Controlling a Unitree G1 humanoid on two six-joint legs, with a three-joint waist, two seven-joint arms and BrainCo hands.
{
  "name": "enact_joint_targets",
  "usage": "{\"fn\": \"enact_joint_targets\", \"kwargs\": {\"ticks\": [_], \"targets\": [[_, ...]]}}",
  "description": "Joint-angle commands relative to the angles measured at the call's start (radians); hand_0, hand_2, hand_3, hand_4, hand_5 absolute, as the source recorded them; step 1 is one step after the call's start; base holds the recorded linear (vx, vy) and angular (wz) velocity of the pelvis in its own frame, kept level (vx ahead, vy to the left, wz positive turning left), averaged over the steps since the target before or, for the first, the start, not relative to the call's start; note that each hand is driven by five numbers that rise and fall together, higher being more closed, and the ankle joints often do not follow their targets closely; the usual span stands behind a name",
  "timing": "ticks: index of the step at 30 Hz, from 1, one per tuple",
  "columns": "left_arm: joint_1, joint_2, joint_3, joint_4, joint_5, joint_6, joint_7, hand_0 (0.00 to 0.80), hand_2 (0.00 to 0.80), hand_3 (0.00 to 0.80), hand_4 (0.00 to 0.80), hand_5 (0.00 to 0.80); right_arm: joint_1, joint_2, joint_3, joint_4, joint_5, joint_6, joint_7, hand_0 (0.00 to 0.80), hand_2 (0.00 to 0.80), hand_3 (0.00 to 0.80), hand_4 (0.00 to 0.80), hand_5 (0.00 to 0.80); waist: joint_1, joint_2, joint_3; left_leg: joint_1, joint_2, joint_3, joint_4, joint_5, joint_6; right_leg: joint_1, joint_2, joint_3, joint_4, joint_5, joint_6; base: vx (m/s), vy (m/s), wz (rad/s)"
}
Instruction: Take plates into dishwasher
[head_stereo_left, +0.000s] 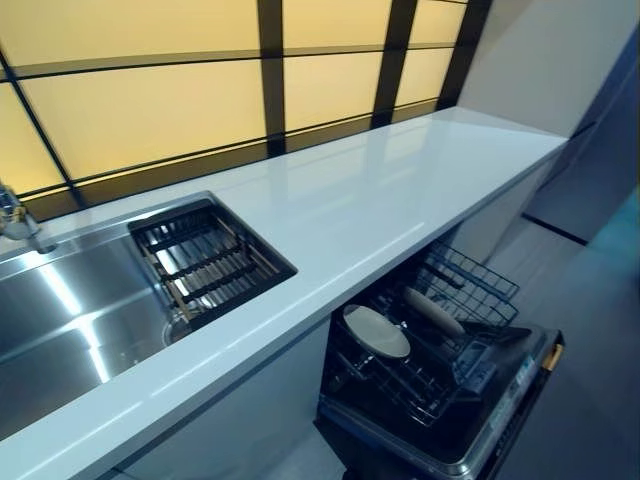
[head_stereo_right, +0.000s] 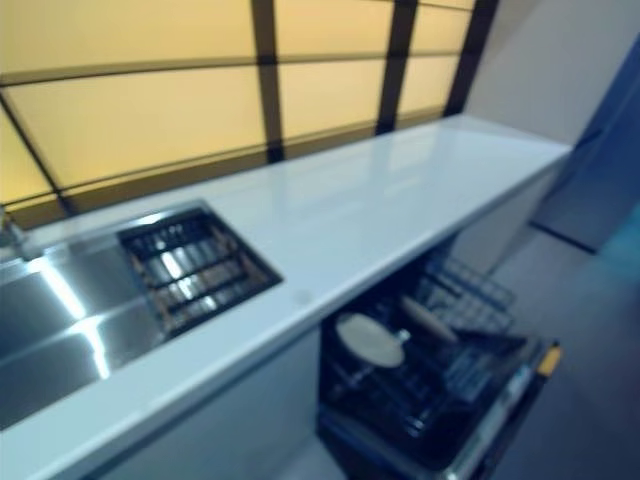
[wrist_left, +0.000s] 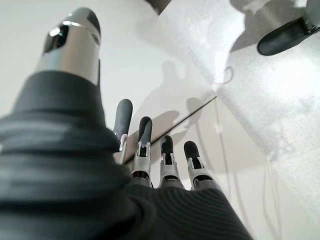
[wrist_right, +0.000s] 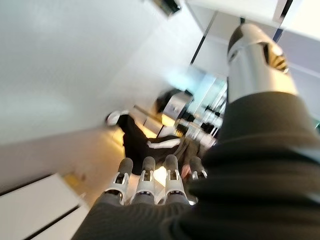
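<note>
Under the white counter (head_stereo_left: 330, 200) the dishwasher (head_stereo_left: 500, 425) stands open with its dark wire rack (head_stereo_left: 472, 284) pulled out. A round white plate (head_stereo_left: 376, 331) sits in the rack's near left part. A second pale plate (head_stereo_left: 434, 311) leans on edge just behind it. Neither hand shows in the eye views. In its wrist view my left hand (wrist_left: 144, 145) has straight fingers and holds nothing, with pale floor and wall past it. My right hand (wrist_right: 147, 182) is likewise straight-fingered and holds nothing.
A steel sink (head_stereo_left: 60, 300) is set into the counter's left end, with a dark slatted drainer (head_stereo_left: 205, 258) in it and a tap (head_stereo_left: 20, 222) behind. Yellow panels with dark frames (head_stereo_left: 270, 70) back the counter. Grey floor lies right of the dishwasher.
</note>
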Motion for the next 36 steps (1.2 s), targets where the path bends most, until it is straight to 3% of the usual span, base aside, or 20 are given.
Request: {"fn": "enact_joint_targets", "kwargs": {"ticks": [1,4,7,10,18,28,36], "targets": [[-0.102,0.038,0.074,-0.029,0.007,-0.035,0.021,0.0,0.0,0.0,0.0,0.0,-0.019,-0.077,-0.013,0.011,0.036,-0.085,0.021,0.0,0.0,0.0,0.0,0.0,0.054,0.029,0.016,-0.099,-0.011,-0.146,0.082,-0.008,0.039,0.137,-0.086,-0.025,0.125,0.09,-0.013,-0.197,-0.118,-0.28],[-0.115,0.047,0.079,-0.022,0.007,-0.029,0.025,0.0,0.0,0.0,0.0,0.0,-0.045,-0.059,0.008,0.034,0.045,-0.108,0.012,0.0,0.0,0.0,0.0,0.0,0.093,0.017,-0.002,-0.135,0.003,-0.138,0.082,0.015,0.036,0.208,-0.093,-0.047,0.106,0.057,-0.009,-0.177,-0.218,-0.36],[-0.125,0.067,0.091,-0.027,-0.002,-0.013,0.038,0.0,0.0,0.0,0.0,0.0,-0.09,-0.051,0.044,0.028,0.083,-0.11,-0.007,0.0,0.0,0.0,0.0,0.0,0.121,-0.017,-0.01,-0.172,0.016,-0.126,0.094,0.036,0.012,0.276,-0.058,-0.074,-0.033,0.0,0.005,-0.141,-0.293,-0.69],[-0.135,0.079,0.111,-0.02,-0.018,0.001,0.035,0.0,0.0,0.0,0.0,0.0,-0.101,-0.027,0.065,0.009,0.113,-0.115,-0.014,0.0,0.0,0.0,0.0,0.0,0.118,-0.017,-0.01,-0.17,0.03,-0.132,0.085,0.048,-0.001,0.276,-0.031,-0.072,-0.065,-0.027,0.003,-0.1,-0.201,-0.54],[-0.156,0.012,0.094,0.004,-0.017,-0.023,0.082,0.0,0.0,0.0,0.0,0.0,-0.147,0.061,0.101,0.079,0.198,-0.169,-0.005,0.0,0.0,0.0,0.0,0.0,0.113,0.001,0.016,-0.18,0.068,-0.169,0.061,0.094,-0.037,0.267,0.035,-0.054,-0.08,-0.096,-0.051,-0.082,-0.122,-0.16],[-0.192,0.031,0.071,0.029,-0.016,-0.042,0.057,0.0,0.0,0.0,0.0,0.0,-0.216,0.068,0.158,0.28,0.279,-0.184,0.095,0.0,0.0,0.0,0.0,0.0,0.124,0.024,0.061,-0.208,0.09,-0.203,0.071,0.119,-0.047,0.233,0.039,-0.064,-0.01,-0.139,-0.081,-0.084,-0.041,0.06],[-0.234,0.054,0.049,0.009,-0.017,-0.048,0.043,0.0,0.0,0.0,0.0,0.0,-0.274,0.13,0.247,0.335,0.324,-0.204,0.14,0.0,0.0,0.0,0.0,0.0,0.132,0.053,0.105,-0.23,0.075,-0.228,0.085,0.121,-0.043,0.179,0.021,-0.083,0.042,-0.145,-0.083,-0.099,-0.004,0.13]]}}
